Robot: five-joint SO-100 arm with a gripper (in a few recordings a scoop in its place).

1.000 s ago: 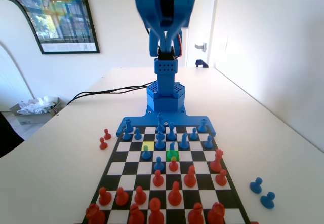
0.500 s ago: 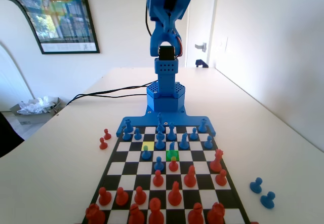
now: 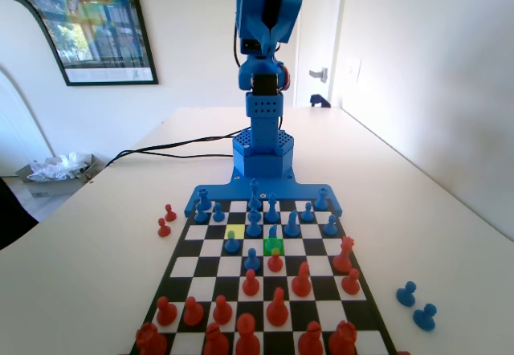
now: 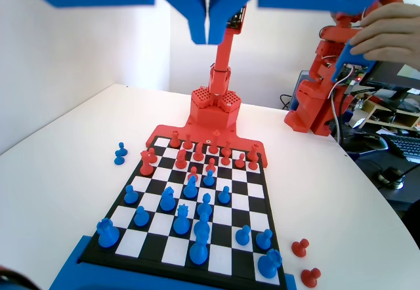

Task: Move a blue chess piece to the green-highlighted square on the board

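I see my gripper [image 4: 209, 34] up high over the board [image 3: 210, 247], jaws shut tight (nothing in them). A blue knight [image 3: 273, 234] stands on the green square [image 3: 273, 246].

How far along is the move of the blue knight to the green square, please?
Done: a blue knight stands on the green square. In hand: nothing; the gripper hangs high above the board, jaws together, empty. Left: possibly confirming placement.
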